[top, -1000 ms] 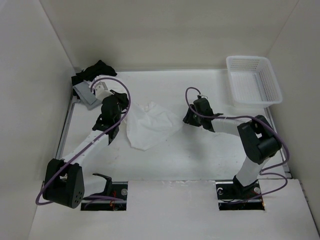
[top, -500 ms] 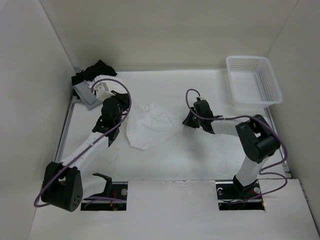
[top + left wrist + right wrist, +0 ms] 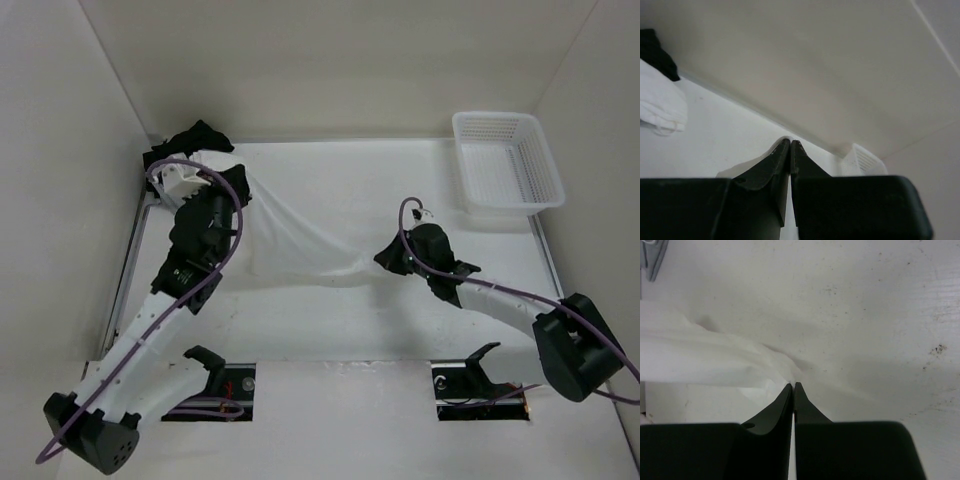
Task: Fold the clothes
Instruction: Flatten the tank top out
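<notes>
Both arms have swung apart and pulled our white top (image 3: pixel 290 240) out wide. It now hangs stretched above the table (image 3: pixel 400 320), left of the basket (image 3: pixel 497 116). Our left gripper (image 3: pixel 790 142) pinches the corner farthest from the basket. Our right gripper (image 3: pixel 793 385) pinches the corner nearest the basket.

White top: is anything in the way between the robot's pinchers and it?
Nothing visible is. The left gripper and right gripper each pinch an edge of the white top, stretched between them.
</notes>
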Controlling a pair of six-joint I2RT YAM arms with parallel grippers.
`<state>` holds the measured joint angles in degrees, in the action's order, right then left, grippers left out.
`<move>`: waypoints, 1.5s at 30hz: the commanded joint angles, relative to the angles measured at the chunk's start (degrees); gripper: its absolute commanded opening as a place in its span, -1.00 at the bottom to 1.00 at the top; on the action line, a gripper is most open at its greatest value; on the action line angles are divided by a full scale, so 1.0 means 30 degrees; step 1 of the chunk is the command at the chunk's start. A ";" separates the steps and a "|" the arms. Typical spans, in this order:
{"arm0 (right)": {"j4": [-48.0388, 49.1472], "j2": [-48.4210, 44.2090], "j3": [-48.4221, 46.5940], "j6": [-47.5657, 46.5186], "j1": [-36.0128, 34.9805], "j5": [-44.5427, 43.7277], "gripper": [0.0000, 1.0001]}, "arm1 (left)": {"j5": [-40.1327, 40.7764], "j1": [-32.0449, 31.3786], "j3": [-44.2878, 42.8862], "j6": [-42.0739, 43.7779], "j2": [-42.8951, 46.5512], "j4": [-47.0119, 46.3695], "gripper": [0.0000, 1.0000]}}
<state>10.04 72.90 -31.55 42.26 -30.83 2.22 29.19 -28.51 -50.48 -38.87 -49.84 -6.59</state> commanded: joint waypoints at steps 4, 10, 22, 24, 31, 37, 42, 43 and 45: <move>0.0431 0.1887 -0.1345 -0.0317 0.0682 -0.0037 -0.91 | -0.1608 0.3245 -0.2211 0.0918 -0.7744 -0.1897 -0.91; 0.0461 0.3822 -0.3046 -0.0464 0.0741 0.0052 -0.92 | -0.3868 0.4800 -0.8476 0.1385 -1.6976 -0.2436 -0.87; 0.1572 0.3824 -0.1906 -0.0493 0.0799 0.0051 -0.92 | -0.2146 0.1908 -0.0062 0.1150 -1.0672 -0.4044 -0.30; 0.1924 0.3824 -0.1730 -0.0464 0.0741 0.0139 -0.92 | -0.1500 0.0940 0.2516 0.1210 -0.8242 -0.3462 -0.57; 0.2043 0.3678 -0.1671 -0.0493 0.0682 0.0344 -0.92 | -0.1376 0.0962 0.8733 -0.1658 -0.2140 0.0028 -0.58; 0.2101 0.3355 -0.1466 -0.0493 0.0682 0.0344 -0.92 | -0.4863 0.2720 1.0409 -0.2189 -0.3244 -0.1522 -0.31; 0.2101 0.3443 -0.1466 -0.0493 0.0682 0.0344 -0.92 | -0.6271 0.3191 1.0410 -0.1867 -0.5588 -0.3453 -0.33; 0.2101 0.3443 -0.1437 -0.0493 0.0682 0.0344 -0.91 | -0.6389 0.3191 1.0410 -0.1722 -0.5911 -0.3806 -0.33; 0.2131 0.3472 -0.1436 -0.0493 0.0682 0.0344 -0.91 | -0.6682 0.3308 1.0439 -0.1575 -0.6702 -0.4538 -0.33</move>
<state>12.82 84.97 -36.45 41.56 -28.69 2.83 12.58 -19.11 -19.33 -43.97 -68.29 -13.02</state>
